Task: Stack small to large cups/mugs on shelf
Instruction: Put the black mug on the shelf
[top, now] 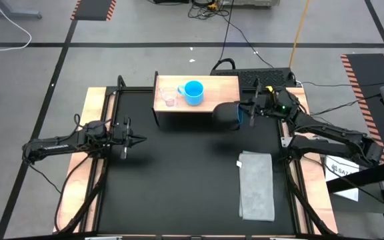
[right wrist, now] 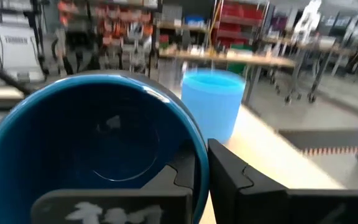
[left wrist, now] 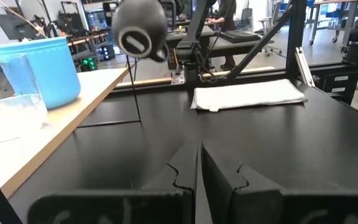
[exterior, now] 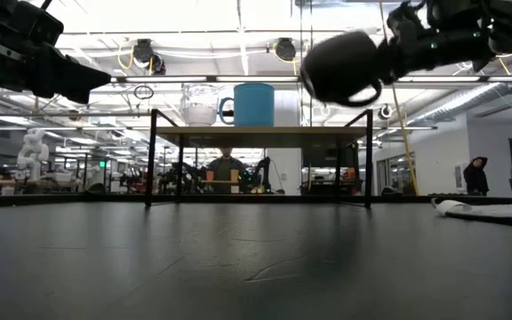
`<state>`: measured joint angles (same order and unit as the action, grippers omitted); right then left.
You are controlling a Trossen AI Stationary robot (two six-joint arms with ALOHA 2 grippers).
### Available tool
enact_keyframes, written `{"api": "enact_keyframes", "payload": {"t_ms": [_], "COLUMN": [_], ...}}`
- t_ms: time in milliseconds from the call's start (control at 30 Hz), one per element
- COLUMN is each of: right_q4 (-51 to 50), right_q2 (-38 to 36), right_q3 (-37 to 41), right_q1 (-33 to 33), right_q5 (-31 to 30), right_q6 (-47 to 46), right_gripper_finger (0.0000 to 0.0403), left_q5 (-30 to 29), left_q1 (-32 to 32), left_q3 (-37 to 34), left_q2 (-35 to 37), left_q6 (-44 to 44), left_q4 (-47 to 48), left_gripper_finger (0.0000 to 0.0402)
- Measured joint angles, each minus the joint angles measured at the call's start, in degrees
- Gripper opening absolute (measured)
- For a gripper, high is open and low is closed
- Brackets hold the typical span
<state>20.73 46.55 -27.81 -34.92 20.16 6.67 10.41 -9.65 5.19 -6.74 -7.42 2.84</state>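
Note:
The dark navy mug (top: 225, 115) hangs in the air just off the shelf's right end, tipped on its side, in my right gripper (top: 244, 113). In the low view the navy mug (exterior: 340, 64) is higher than the cups on the shelf (top: 212, 100), a wooden top on a black frame. The light-blue mug (top: 193, 92) and the tiny clear cup (top: 169, 97) stand upright on it, side by side. My left gripper (top: 136, 140) hovers shut over the mat's left part, touching nothing. My right gripper holds the navy mug by its rim wall (right wrist: 199, 163), with one finger (right wrist: 182, 174) inside the blue hollow and the other finger (right wrist: 232, 174) outside. It comes level from the table's right side. The mug is lifted clear, on its side, mouth toward the gripper, handle (exterior: 364, 92) hanging below.
A grey folded cloth (top: 256, 185) lies on the mat's right part, near the front. The black mat (top: 179, 180) between the arms is bare. Cables and a dark box (top: 265, 77) lie behind the shelf's right end. People stand in the room beyond.

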Motion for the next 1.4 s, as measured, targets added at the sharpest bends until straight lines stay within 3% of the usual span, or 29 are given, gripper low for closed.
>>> {"api": "enact_keyframes", "payload": {"t_ms": [133, 533, 800, 1100, 1400], "right_q4": [-1.57, -20.86, -37.65, -47.23, -58.51], "right_q2": [0.29, 5.77, 13.04, 21.10, 29.24], "right_q3": [-3.93, -22.72, -35.34, -47.24, -58.23], "right_q1": [-0.58, -4.16, -9.30, -12.31, -14.36], "right_q5": [0.15, 0.77, 0.45, 0.38, -4.47], "right_q6": [-1.28, 3.32, 8.10, 13.38, 21.14], "right_gripper_finger": [0.0011, 0.0011, 0.0011, 0.0011, 0.0011], "left_q5": [0.00, 0.00, 0.00, 0.00, 0.00], "left_q1": [0.00, 0.00, 0.01, 0.00, 0.01], "left_q3": [0.00, 0.00, 0.00, 0.00, 0.00], "left_q2": [0.00, 0.00, 0.02, 0.00, 0.00], "left_q6": [0.00, 0.00, -0.27, -0.38, -0.48], "left_q4": [-0.01, -0.01, 0.03, 0.06, 1.87], "left_gripper_finger": [0.0026, 0.0026, 0.0026, 0.0026, 0.0026]}}
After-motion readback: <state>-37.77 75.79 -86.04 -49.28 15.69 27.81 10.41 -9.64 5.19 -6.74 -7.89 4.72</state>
